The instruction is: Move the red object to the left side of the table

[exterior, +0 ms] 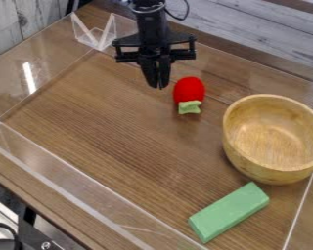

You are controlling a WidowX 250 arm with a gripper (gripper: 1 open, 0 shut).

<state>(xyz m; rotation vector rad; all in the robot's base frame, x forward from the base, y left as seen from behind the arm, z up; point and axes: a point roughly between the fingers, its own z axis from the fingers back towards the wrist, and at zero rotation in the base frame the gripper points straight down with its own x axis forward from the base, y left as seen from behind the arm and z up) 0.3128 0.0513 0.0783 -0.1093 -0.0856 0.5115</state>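
Lying on the bench (pixel 107 127) just left of the wooden bowl (pixel 273 136), the red object (pixel 188 94) sits just right of the end effector (pixel 156 82), apparently not touching it. The end effector points down, its fingers pressed together on nothing.

Wooden bowl (pixel 273 138) upright at right; flat green block (pixel 230 212) near front, apart from bowl.
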